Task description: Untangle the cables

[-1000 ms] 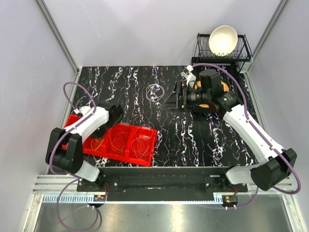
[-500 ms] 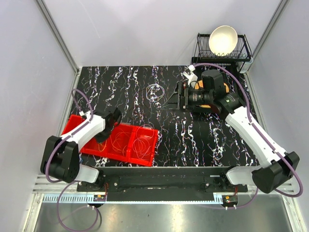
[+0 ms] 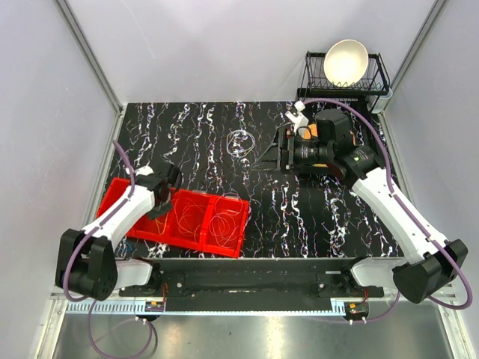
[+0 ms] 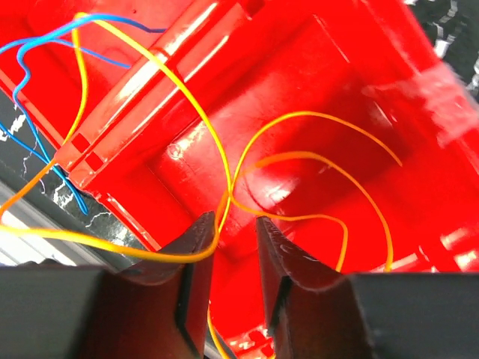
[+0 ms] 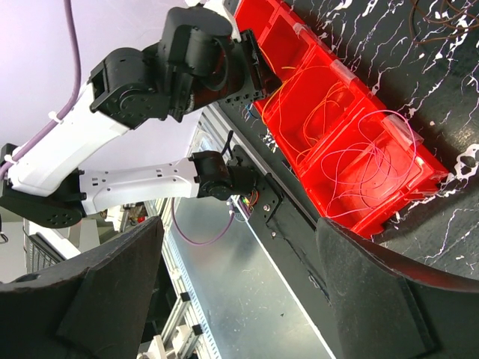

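Observation:
Thin cables lie in the red tray [image 3: 238, 241]: orange loops [image 3: 191, 217] in its middle compartment, pale loops [image 3: 222, 226] in the right one. A small tangle of cables [image 3: 241, 140] rests on the black marbled table. My left gripper [image 3: 161, 183] hangs low over the tray's left end. In the left wrist view its jaws [image 4: 233, 223] stand a little apart, and a yellow-orange cable [image 4: 299, 158] drapes over the left fingertip [image 4: 202, 228] without being pinched. Blue cables [image 4: 30, 52] show at the upper left. My right gripper [image 3: 271, 153] is wide open and empty, just right of the tangle.
A black dish rack [image 3: 378, 75] holding a white bowl [image 3: 346, 61] stands at the back right corner. An orange object [image 3: 349, 135] lies under the right wrist. The right wrist view shows the tray [image 5: 408, 153], the left arm [image 5: 150, 82] and the metal frame [image 5: 247, 299] below the table edge.
My left gripper's jaws have parted from shut, and the arm has sunk a little over the tray. The right arm has barely moved.

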